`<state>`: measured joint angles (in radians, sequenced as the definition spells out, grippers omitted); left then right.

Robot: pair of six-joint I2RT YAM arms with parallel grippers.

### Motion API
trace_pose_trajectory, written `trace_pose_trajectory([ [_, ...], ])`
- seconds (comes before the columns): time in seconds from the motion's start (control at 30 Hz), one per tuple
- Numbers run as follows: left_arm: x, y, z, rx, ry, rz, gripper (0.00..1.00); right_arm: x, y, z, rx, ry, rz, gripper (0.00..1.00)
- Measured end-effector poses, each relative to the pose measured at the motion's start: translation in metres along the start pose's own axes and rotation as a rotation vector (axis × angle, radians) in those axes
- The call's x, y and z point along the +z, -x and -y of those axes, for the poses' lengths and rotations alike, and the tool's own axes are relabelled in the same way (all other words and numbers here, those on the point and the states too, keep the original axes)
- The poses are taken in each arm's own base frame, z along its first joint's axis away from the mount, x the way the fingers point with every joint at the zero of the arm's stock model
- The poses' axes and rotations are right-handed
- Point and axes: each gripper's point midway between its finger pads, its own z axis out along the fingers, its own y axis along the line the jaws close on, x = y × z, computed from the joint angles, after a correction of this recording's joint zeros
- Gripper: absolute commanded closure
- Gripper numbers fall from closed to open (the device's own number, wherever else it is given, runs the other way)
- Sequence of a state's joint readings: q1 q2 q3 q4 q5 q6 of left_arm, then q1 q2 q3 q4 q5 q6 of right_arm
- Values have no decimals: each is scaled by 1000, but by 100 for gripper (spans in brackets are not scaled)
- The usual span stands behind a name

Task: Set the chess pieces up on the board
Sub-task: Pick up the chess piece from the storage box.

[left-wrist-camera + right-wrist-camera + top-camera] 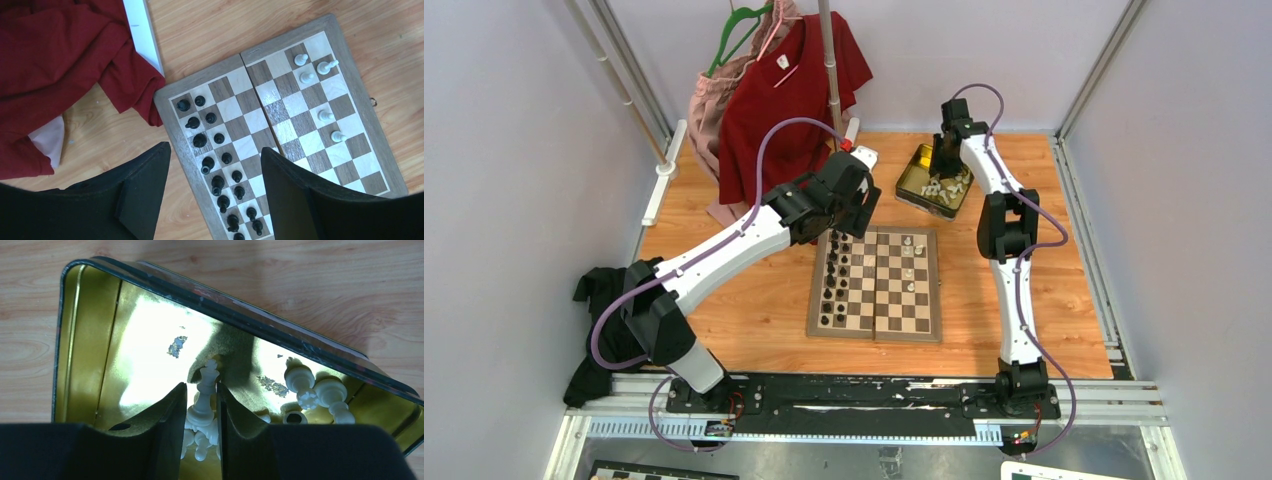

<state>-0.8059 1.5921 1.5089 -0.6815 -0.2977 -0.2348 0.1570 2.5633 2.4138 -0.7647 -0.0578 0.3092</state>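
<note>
Counting five white chess pieces on the board, most remain in the gold tin, where the right gripper straddles a white king; the left gripper hangs spread, empty.

Bright, even overhead light, hard glare off the gold tin floor around the chess pieces, soft foreground.

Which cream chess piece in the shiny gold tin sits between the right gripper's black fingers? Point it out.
The tall cream piece with a cross top, lying on its side between the fingers of the right gripper; the other cream pieces lie tipped over.
</note>
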Motion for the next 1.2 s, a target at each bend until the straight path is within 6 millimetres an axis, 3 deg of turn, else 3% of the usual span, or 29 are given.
trace_pose_trajectory([
  [0.2,4,-6,-3,-4,1,-14,28,3,-6,3,1,-12,-22,80],
  [0.4,5,-16,-4,-1,-2,-35,28,3,-6,3,5,-12,-23,99],
  [0.63,1,-8,-7,-22,-4,-2,27,4,-6,-4,29,20,-17,100],
  [0.8,2,5,-1,-43,-40,43,24,-8,-7,-20,82,105,-10,100],
  [0.93,2,20,10,-75,-115,83,24,-42,7,-39,114,193,44,100],
  [1.2,8,57,42,-211,-339,169,24,-166,35,-80,176,434,227,100],
])
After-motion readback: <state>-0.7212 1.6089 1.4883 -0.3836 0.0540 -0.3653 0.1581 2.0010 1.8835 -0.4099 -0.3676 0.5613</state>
